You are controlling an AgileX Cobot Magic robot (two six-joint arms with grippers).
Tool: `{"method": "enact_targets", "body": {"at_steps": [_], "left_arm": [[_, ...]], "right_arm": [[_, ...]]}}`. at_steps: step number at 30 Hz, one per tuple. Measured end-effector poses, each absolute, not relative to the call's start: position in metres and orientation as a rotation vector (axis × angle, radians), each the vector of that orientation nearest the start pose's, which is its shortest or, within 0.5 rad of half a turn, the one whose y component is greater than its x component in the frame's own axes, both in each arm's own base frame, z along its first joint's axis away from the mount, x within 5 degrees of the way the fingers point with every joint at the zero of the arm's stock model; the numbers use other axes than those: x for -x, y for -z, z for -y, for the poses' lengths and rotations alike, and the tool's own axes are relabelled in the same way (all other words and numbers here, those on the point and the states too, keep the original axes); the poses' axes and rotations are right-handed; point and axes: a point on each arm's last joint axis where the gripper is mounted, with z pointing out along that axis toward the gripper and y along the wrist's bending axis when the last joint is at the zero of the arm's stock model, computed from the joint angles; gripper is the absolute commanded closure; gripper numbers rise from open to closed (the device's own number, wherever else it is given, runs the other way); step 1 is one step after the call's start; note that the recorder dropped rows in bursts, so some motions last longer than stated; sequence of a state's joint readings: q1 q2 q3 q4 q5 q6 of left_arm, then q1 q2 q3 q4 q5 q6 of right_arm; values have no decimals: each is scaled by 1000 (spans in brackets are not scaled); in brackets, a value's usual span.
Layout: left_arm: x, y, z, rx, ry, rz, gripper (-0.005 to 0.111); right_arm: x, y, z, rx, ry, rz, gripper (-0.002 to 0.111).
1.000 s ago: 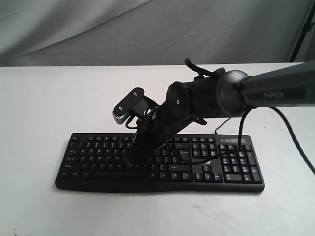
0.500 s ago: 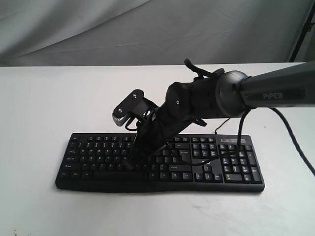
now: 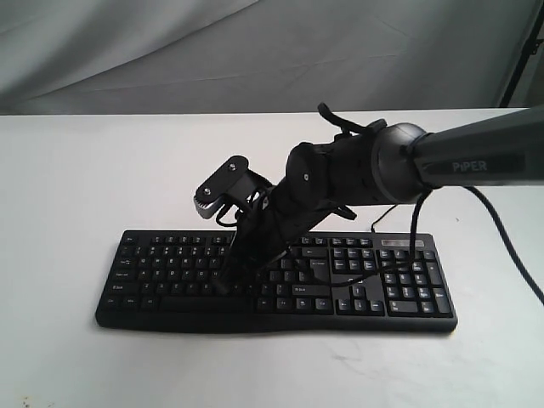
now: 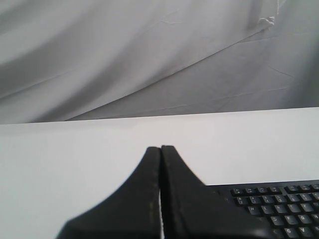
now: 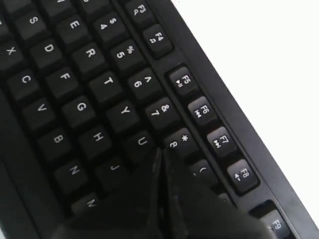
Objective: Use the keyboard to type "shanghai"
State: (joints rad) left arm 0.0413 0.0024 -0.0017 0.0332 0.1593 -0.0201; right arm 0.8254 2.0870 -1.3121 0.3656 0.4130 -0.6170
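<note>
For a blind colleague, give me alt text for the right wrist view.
Shut right gripper points at a black keyboard, its tip between the U key and the 8 key. Letter and function keys fill the frame; white table shows beyond.

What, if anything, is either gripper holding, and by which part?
Nothing. The left gripper and right gripper are both shut empty; the right points at the keyboard.

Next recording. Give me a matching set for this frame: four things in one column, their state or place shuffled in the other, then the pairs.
1 right claw
2 left claw
3 keyboard
4 backdrop cloth

A grey, creased
B shut, tip over the letter keys
C black, flat on the white table
D shut, bare table beyond its tip

Pairs: 1-B, 2-D, 3-C, 4-A
</note>
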Motion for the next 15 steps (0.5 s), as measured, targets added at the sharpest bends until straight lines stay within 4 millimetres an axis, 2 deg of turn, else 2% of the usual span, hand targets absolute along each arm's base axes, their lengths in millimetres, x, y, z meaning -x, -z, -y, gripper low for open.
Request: {"method": "enact_targets", "body": {"at_steps": [5, 9, 15], "left_arm": [[-56, -199, -3, 28, -46, -1644, 107], [-56, -199, -3, 28, -46, -1644, 107], [-56, -199, -3, 28, -46, -1644, 107]], "right_arm": [[-273, -182, -313, 1444, -357, -2154, 108], [-268, -205, -305, 1438, -340, -2125, 108], [-244, -252, -279, 1394, -342, -2040, 108]]}}
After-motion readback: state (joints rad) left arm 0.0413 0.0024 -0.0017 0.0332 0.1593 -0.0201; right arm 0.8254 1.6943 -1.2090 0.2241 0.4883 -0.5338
